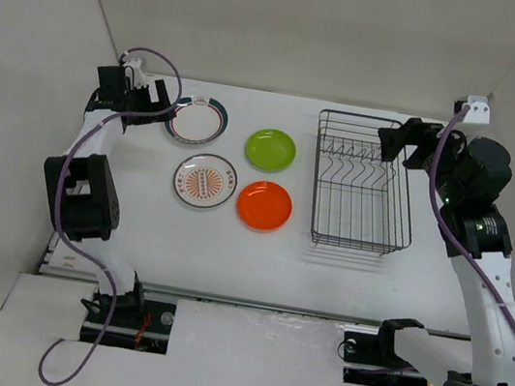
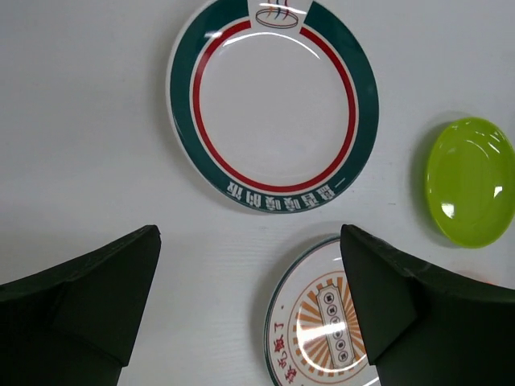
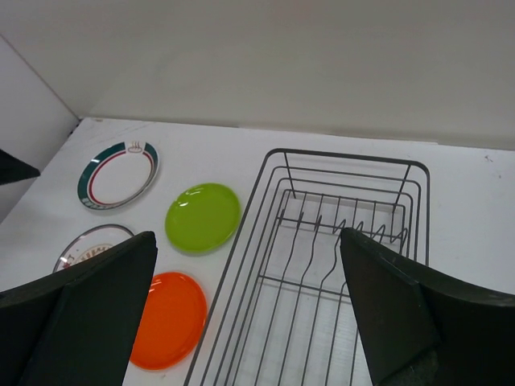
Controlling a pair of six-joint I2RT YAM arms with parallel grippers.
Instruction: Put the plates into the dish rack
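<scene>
Four plates lie flat on the white table: teal-rimmed white plate (image 1: 196, 120) (image 2: 272, 103) (image 3: 117, 174), lime green plate (image 1: 271, 149) (image 2: 471, 182) (image 3: 203, 217), sunburst plate (image 1: 205, 182) (image 2: 322, 318) (image 3: 88, 245), orange plate (image 1: 264, 205) (image 3: 167, 319). The dark wire dish rack (image 1: 361, 183) (image 3: 338, 265) stands to their right and holds no plates. My left gripper (image 1: 147, 97) (image 2: 249, 297) is open and empty, above the table just left of the teal-rimmed plate. My right gripper (image 1: 405, 143) (image 3: 249, 314) is open and empty, above the rack's far right corner.
White walls close in the table at the back and both sides. A white bracket (image 1: 476, 110) is fixed to my right wrist. Purple cables run along both arms.
</scene>
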